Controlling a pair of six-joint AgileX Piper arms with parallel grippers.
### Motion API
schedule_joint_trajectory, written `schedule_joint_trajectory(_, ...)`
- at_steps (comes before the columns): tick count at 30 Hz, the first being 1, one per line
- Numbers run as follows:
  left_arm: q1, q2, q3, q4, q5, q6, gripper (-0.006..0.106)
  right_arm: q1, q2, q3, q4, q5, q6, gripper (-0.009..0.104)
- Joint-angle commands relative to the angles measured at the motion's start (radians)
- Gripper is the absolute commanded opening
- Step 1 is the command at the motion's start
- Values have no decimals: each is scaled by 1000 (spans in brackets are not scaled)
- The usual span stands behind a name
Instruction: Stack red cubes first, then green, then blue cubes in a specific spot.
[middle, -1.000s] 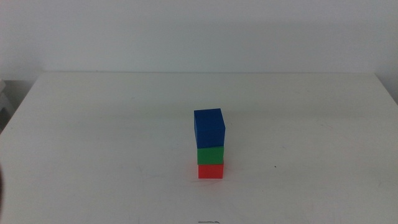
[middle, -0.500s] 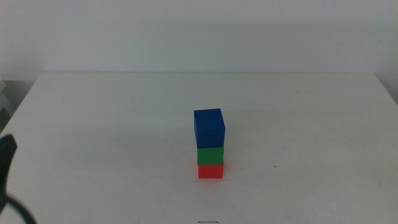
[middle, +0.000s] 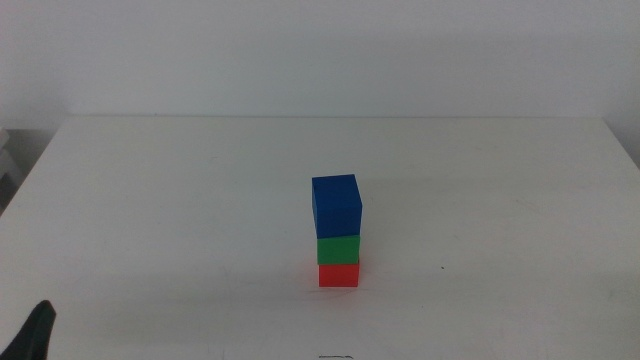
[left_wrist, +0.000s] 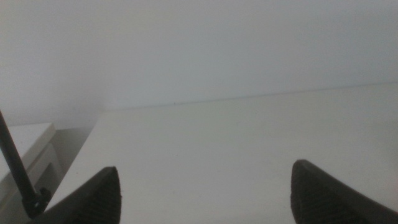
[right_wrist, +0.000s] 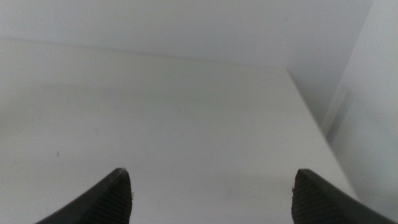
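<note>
A three-cube tower stands near the middle of the white table in the middle view: the red cube (middle: 339, 275) at the bottom, the green cube (middle: 339, 249) on it, the blue cube (middle: 336, 204) on top. No gripper touches it. My left gripper (left_wrist: 205, 190) is open, with only bare tabletop between its jaws; a dark tip of it (middle: 37, 333) shows at the bottom left corner of the middle view. My right gripper (right_wrist: 211, 193) is open over bare table near the table's side edge, outside the middle view.
The white table (middle: 180, 200) runs back to a plain white wall. Beyond the table's left edge stands a pale piece of furniture (left_wrist: 25, 146) with a thin dark rod (left_wrist: 15, 165). A small dark speck (middle: 443, 267) lies right of the tower.
The left gripper's dark tip has dropped lower along the left edge of the middle view and now shows only at the bottom corner. The tower has not moved.
</note>
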Motion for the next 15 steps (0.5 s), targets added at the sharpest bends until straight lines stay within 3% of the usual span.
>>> schedule_joint_trajectory(1, 0, -16, -2, -12, -58, -14, 94, -6, -25, 22, -8, -85, -3, 66)
schedule_joint_trajectory(7, 0, -24, -2, -12, -61, -14, 94, -6, -35, 84, 22, -69, -3, 66)
schedule_joint_trajectory(15, 0, -25, -2, -12, -59, -14, 94, -6, -35, 84, 14, -80, -3, 66)
